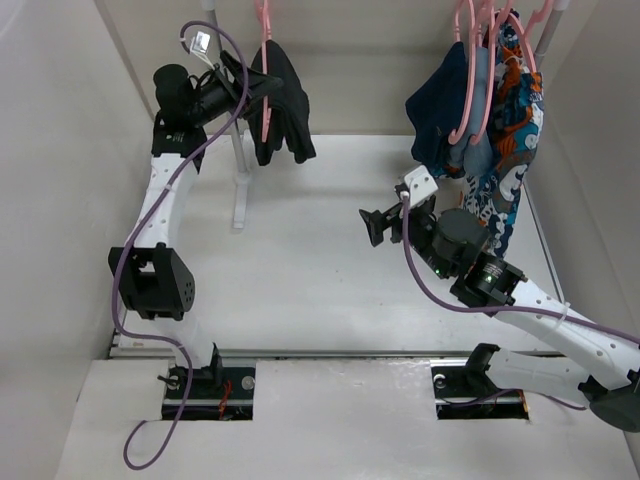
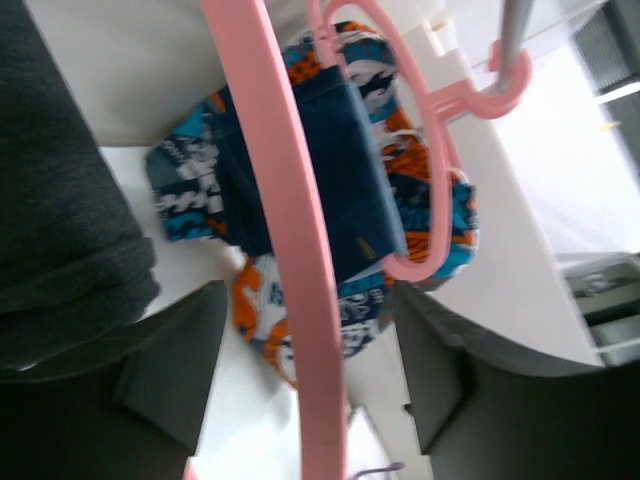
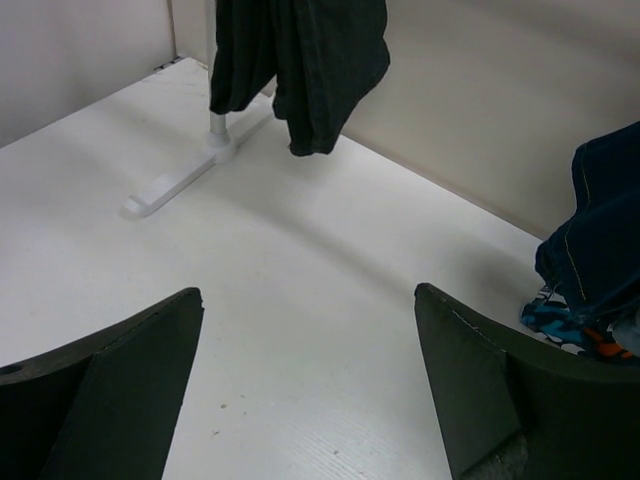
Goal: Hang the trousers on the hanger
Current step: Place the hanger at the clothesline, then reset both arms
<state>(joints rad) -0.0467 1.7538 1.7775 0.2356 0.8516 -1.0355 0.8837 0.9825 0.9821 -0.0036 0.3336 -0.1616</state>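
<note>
**Trousers hung at upper left, both grippers let go**

At the upper left of the top view, the left gripper [image 2: 305,300] is raised to the hanger [image 2: 290,200]. In its wrist view the pink bar runs between the two dark fingers [image 2: 170,370], with a gap on either side. The jaws stand apart and grasp nothing. The trousers [image 1: 285,115] are draped over that hanger, close to the back wall [image 1: 350,70]. They hang beside the white rack stand [image 1: 240,190], whose foot rests on the table [image 1: 300,270]. The left wall [image 1: 60,150] stands near the arm on that side.

The middle of the white table lies open between the two arms, from the rack foot across to the right gripper [image 3: 305,300]. That gripper is held well above the table at centre right, its fingers spread wide with only bare tabletop between them.

At the upper right, a navy garment [image 1: 440,105] and a blue-orange-white patterned garment [image 1: 515,120] hang from other pink hangers [image 1: 475,60], just beside the right arm and near the right-hand wall. In the left wrist view the navy cloth carries a small tan tag [image 2: 357,245], its writing too small to read
</note>
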